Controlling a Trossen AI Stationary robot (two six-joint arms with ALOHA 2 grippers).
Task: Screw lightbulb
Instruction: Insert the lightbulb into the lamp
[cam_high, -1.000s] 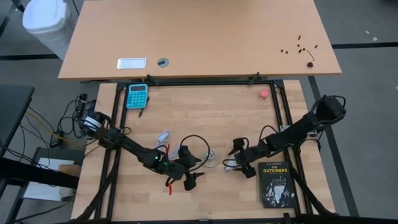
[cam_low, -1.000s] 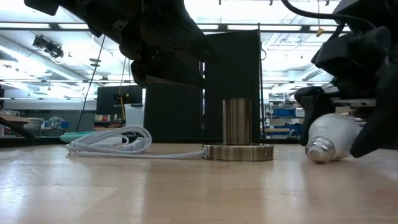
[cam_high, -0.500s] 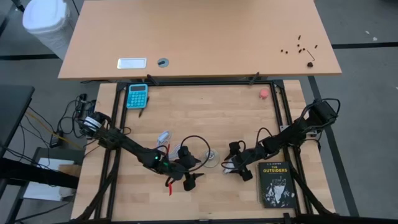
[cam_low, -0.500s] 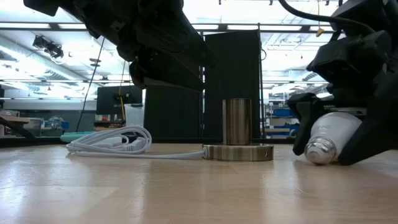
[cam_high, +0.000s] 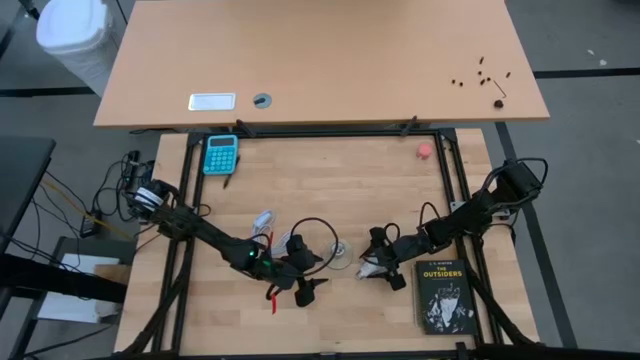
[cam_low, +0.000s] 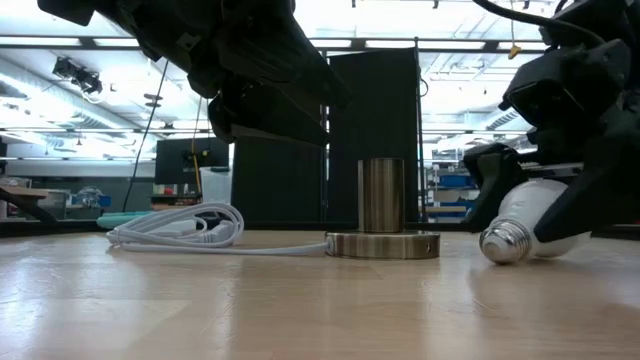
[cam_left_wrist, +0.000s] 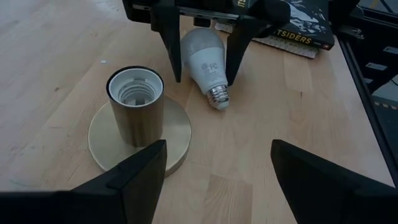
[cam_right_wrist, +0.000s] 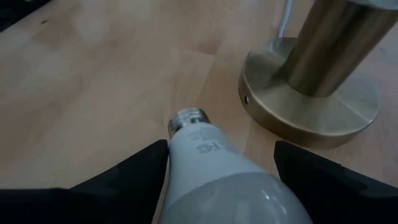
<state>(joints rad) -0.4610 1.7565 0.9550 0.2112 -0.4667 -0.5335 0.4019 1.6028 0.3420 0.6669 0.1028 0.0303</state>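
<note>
Starting at the left, the left end effector (cam_high: 300, 283) is seen hanging spread wide and empty just short of the brass socket (cam_left_wrist: 135, 107), whose threaded mouth faces up on its round base with nothing in it. A white coiled cord (cam_low: 180, 227) lies on the counter (cam_high: 330, 180) on the socket's far side from the bulb. To the right of the socket, the lightbulb (cam_left_wrist: 205, 63) is found lying on its side on the counter, screw base pointed toward the socket, with the fingers of the right end effector (cam_high: 378, 262) closed against its white body on either side. The task is judged barely begun: the bulb is gripped but not lifted, turned upright or threaded. Open wood is left between bulb and socket, though the gap is short. A black book (cam_high: 443, 295) lies close beside the right arm, and the frame rail (cam_high: 455, 190) bounds that side, so room for swinging outward is limited.
</note>
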